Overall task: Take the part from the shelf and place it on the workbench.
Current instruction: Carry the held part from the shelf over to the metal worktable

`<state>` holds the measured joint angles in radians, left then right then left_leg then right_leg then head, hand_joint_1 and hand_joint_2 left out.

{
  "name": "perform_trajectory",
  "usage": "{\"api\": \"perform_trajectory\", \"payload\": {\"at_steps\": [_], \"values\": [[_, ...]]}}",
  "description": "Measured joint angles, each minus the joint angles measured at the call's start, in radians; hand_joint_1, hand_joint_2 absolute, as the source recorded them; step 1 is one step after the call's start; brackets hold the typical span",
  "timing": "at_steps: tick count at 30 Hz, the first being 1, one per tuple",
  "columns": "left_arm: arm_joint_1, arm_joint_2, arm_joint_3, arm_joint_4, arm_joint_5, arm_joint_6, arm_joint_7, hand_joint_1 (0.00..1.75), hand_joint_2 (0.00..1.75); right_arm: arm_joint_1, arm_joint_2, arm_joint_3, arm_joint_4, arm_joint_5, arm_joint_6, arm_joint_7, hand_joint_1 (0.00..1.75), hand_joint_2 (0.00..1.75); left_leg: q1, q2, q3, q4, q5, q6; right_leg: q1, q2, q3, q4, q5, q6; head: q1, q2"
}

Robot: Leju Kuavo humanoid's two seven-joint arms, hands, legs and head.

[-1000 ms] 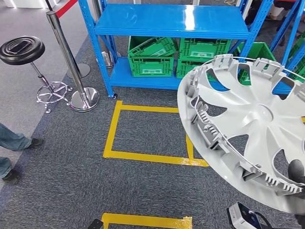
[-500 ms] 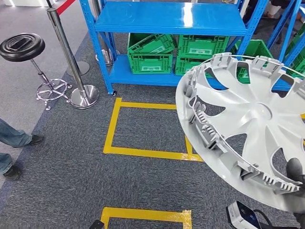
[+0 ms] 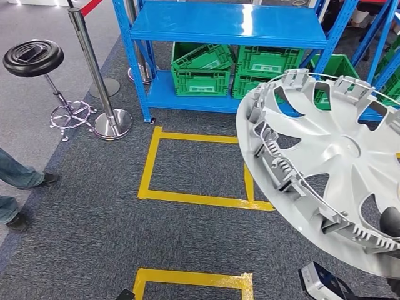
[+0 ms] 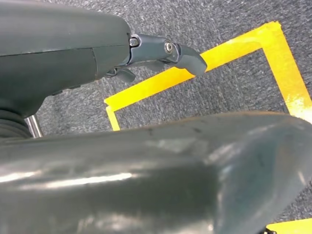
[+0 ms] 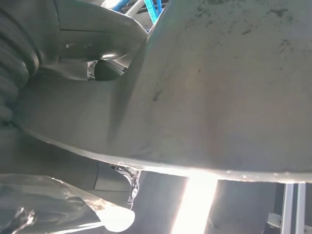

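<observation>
— Wheel cover [image 3: 330, 162]? Held up at the right by the right robot hand [image 3: 390, 220], clear of the blue shelf [image 3: 226, 25].
— Left robot hand [image 4: 162, 51]? Hangs over yellow floor tape [image 3: 198, 199], grasping nothing, fingers apart.
— Changed? Whole view shifted slightly; carrying on, no desk seen yet.

At your 12 o'clock the blue shelf [image 3: 226, 28] blocks passage; stanchion [image 3: 101, 81] and stool [image 3: 35, 62] crowd 10 o'clock.
</observation>
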<state>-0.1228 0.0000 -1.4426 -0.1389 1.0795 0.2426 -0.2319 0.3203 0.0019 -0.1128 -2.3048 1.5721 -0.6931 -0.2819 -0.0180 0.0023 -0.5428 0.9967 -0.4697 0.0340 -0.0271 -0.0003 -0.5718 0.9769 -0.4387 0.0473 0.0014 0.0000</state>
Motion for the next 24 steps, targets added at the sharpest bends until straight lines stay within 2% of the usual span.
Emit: {"api": "perform_trajectory", "payload": {"at_steps": [2,3,4,6,7,8,9,10,11,12,13,14,16,18,20,22,23,24], "values": [[-0.002,0.000,0.000,0.000,0.000,0.000,0.000,0.00,0.00,0.000,0.000,0.003,-0.001,0.000,0.000,0.005,1.75,1.75,0.003,0.006,0.005,-0.020,0.015,0.013,-0.002,0.001,-0.003,-0.005,0.000,0.012,0.000,0.000],[-0.003,0.000,0.000,0.000,0.000,0.000,0.000,0.00,0.00,0.001,0.000,0.003,-0.001,0.000,0.000,0.006,1.75,1.75,0.006,0.010,0.008,-0.034,0.024,0.018,-0.001,0.002,-0.012,0.009,-0.015,0.013,0.001,0.000],[-0.004,0.000,0.000,0.000,0.000,0.000,0.000,0.00,0.00,0.001,0.000,0.004,-0.001,0.000,0.000,0.007,1.75,1.75,0.009,0.015,0.008,-0.044,0.031,0.021,-0.001,0.002,-0.029,0.044,-0.042,0.012,0.003,0.000],[-0.004,-0.001,0.000,0.000,0.000,-0.001,0.000,0.00,0.00,0.001,0.000,0.007,-0.001,0.000,0.000,0.008,1.75,1.75,0.009,0.025,0.001,-0.045,0.036,0.023,-0.002,0.002,-0.087,0.175,-0.112,0.014,0.004,0.000],[-0.004,-0.001,0.000,0.000,0.000,-0.001,0.000,0.00,0.00,0.001,0.000,0.009,-0.001,0.000,0.000,0.009,1.75,1.75,0.009,0.030,-0.003,-0.042,0.036,0.021,-0.003,0.001,-0.113,0.237,-0.135,0.016,0.004,0.000],[-0.004,-0.001,0.000,0.000,-0.001,-0.001,0.000,0.00,0.00,0.002,0.000,0.010,0.000,0.000,0.000,0.011,1.75,1.75,0.010,0.037,-0.007,-0.039,0.036,0.019,-0.004,0.000,-0.124,0.271,-0.141,0.019,0.004,0.000],[-0.004,-0.001,-0.001,0.000,-0.001,-0.001,0.000,0.00,0.00,0.003,0.000,0.011,0.000,0.000,0.000,0.012,1.75,1.75,0.012,0.043,-0.011,-0.034,0.035,0.014,-0.006,-0.002,-0.116,0.262,-0.129,0.023,0.004,0.000],[-0.004,-0.002,-0.001,-0.001,-0.001,-0.001,0.000,0.00,0.00,0.004,0.000,0.011,0.000,0.000,0.000,0.012,1.75,1.75,0.016,0.049,-0.014,-0.028,0.032,0.008,-0.008,-0.009,-0.087,0.216,-0.103,0.027,0.004,0.000],[-0.004,-0.002,-0.001,-0.001,-0.001,-0.002,0.000,0.00,0.00,0.003,0.000,0.012,0.000,0.000,0.000,0.013,1.75,1.75,0.019,0.056,-0.017,-0.018,0.028,-0.001,-0.010,-0.025,-0.049,0.149,-0.081,0.033,0.004,0.000],[-0.004,0.000,-0.001,-0.001,-0.002,-0.002,0.001,0.00,0.00,0.002,0.000,0.013,0.000,0.000,0.000,0.013,1.75,1.75,0.020,0.062,-0.021,-0.004,0.021,-0.012,-0.011,-0.038,-0.017,0.091,-0.066,0.033,0.006,0.000],[-0.004,0.003,-0.001,-0.001,-0.002,-0.002,0.001,0.00,0.00,0.001,0.000,0.013,0.001,0.000,0.000,0.013,1.75,1.75,0.020,0.067,-0.024,0.007,0.015,-0.021,-0.010,-0.047,0.006,0.054,-0.059,0.027,0.006,0.000],[-0.004,0.005,-0.001,-0.001,-0.002,-0.002,0.001,0.00,0.00,0.001,0.000,0.014,0.002,0.000,0.000,0.013,1.75,1.75,0.018,0.072,-0.026,0.016,0.010,-0.028,-0.009,-0.050,0.014,0.040,-0.062,0.019,0.006,0.000],[-0.004,0.007,-0.001,-0.001,-0.002,-0.002,0.001,0.00,0.00,0.003,-0.001,0.014,0.003,0.000,0.000,0.014,1.75,1.75,0.018,0.082,-0.027,0.022,0.008,-0.037,-0.006,-0.032,0.009,0.050,-0.061,-0.004,0.004,0.000],[-0.005,0.007,-0.001,-0.001,-0.002,-0.002,0.002,0.00,0.00,0.004,-0.001,0.014,0.003,0.000,0.000,0.014,1.75,1.75,0.024,0.062,-0.035,0.046,-0.016,-0.047,-0.006,-0.016,0.002,0.053,-0.056,-0.017,0.002,0.000],[-0.004,0.008,-0.001,-0.001,-0.003,-0.002,0.002,0.00,0.00,0.003,-0.001,0.015,0.003,0.000,0.000,0.015,1.75,1.75,0.028,0.026,-0.070,0.140,-0.081,-0.054,-0.005,0.001,-0.005,0.053,-0.050,-0.027,-0.001,0.000],[-0.002,0.008,-0.001,-0.001,-0.003,-0.002,0.002,0.00,0.00,0.003,-0.001,0.017,0.003,0.000,0.000,0.015,1.75,1.75,0.027,0.014,-0.121,0.268,-0.144,-0.053,0.000,0.021,-0.013,0.053,-0.045,-0.034,-0.003,0.000],[-0.002,0.008,-0.002,-0.001,-0.003,-0.002,0.002,0.00,0.00,0.004,-0.001,0.017,0.003,0.000,0.000,0.015,1.75,1.75,0.026,0.012,-0.133,0.302,-0.152,-0.048,0.003,0.032,-0.016,0.053,-0.042,-0.037,-0.003,0.000],[-0.002,0.008,-0.002,-0.001,-0.003,-0.002,0.002,0.00,0.00,0.004,-0.001,0.018,0.003,0.000,0.000,0.015,1.75,1.75,0.024,0.011,-0.129,0.300,-0.142,-0.041,0.007,0.044,-0.019,0.053,-0.040,-0.039,-0.003,0.000]]}}
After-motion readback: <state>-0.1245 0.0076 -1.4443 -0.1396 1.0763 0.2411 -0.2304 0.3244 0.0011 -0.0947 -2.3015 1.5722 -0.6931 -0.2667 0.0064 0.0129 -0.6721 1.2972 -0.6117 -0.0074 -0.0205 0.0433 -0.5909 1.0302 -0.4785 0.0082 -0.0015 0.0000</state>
